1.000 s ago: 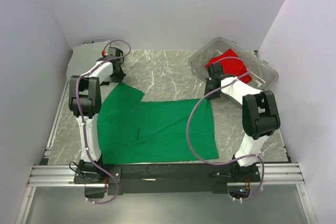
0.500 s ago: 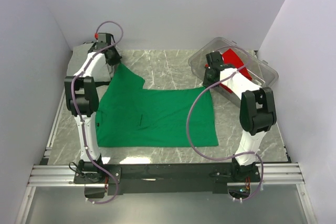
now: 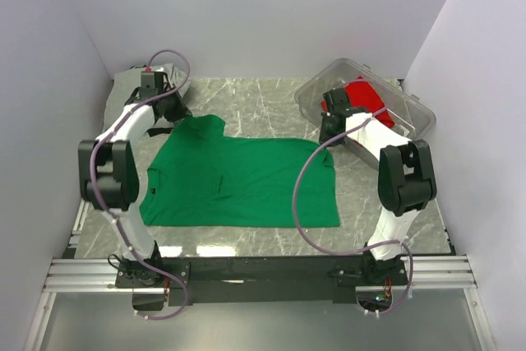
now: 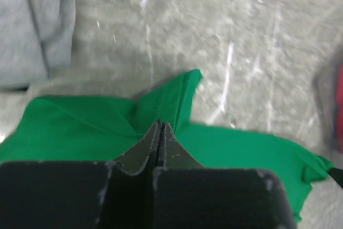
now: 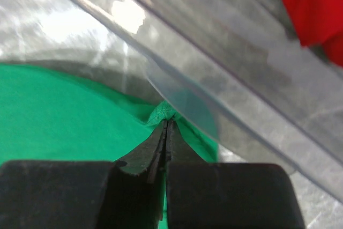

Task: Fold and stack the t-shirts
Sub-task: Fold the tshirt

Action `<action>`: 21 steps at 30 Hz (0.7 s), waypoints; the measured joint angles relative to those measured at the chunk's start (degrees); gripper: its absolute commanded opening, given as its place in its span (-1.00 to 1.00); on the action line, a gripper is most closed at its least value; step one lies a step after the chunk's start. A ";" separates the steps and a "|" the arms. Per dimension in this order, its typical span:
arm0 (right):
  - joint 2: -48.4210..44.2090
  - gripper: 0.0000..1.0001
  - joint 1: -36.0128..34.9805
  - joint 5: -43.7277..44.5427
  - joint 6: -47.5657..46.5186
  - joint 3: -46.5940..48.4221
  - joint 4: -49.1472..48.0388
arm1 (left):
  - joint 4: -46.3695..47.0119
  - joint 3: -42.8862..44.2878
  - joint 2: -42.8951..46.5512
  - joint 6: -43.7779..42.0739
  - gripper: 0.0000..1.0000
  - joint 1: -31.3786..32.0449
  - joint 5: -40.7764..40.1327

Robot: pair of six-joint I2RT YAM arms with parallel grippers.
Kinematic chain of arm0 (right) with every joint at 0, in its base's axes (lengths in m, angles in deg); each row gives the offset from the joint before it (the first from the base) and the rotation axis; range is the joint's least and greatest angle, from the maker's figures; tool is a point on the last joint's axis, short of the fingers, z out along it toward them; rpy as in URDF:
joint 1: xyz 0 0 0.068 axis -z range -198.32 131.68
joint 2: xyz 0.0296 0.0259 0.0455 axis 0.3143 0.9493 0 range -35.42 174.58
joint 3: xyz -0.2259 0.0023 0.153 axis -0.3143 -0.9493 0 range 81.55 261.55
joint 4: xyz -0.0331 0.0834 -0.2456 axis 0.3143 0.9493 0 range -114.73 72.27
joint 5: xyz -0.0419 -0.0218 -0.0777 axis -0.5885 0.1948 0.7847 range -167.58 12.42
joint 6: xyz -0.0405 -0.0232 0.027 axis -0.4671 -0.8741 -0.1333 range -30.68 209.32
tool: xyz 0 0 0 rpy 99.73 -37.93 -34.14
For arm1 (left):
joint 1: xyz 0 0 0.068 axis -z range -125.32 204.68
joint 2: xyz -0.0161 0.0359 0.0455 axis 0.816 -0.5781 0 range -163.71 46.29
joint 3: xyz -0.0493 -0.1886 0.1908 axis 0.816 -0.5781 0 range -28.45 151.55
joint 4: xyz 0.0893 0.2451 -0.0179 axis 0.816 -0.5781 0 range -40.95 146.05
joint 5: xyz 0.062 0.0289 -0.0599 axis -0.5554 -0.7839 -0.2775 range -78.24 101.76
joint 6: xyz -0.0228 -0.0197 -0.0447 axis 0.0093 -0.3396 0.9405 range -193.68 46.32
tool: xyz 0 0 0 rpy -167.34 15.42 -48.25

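The bright green t-shirt [image 3: 238, 180] lies spread flat on the marble table. My left gripper [image 3: 181, 117] is shut on a pinch of its far left edge by the sleeve, seen in the left wrist view [image 4: 159, 125] with green cloth [image 4: 80, 127] bunched at the tips. My right gripper [image 3: 329, 134] is shut on the shirt's far right corner [image 5: 167, 112], right against the bin wall. The red t-shirt [image 3: 366, 98] lies in the clear bin and shows in the right wrist view [image 5: 311, 4]. The grey t-shirt [image 3: 125, 86] lies at the far left corner, and shows in the left wrist view [image 4: 32, 25].
The clear plastic bin [image 3: 411, 117] stands at the back right, its wall [image 5: 230, 63] just above my right fingertips. White walls close in the table on three sides. A black rail runs along the near edge [image 3: 263, 267].
Both grippers have dragged the green shirt away from the near edge, drawing it flatter. The left arm swung far back, then came forward again with its elbow out left.
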 measured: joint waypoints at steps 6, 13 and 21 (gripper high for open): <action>-2.38 -1.00 0.00 -0.68 -0.13 -4.13 -0.33 | -0.37 -8.44 11.43 -0.20 -0.99 0.02 -0.74; -8.11 -1.00 0.00 -1.07 -0.35 -7.58 -0.66 | -5.16 -16.55 19.12 0.00 -0.99 0.02 -4.28; -11.26 -1.00 0.00 -1.36 -2.08 -9.99 -0.90 | -11.52 -21.94 28.79 2.45 -0.99 0.02 -10.97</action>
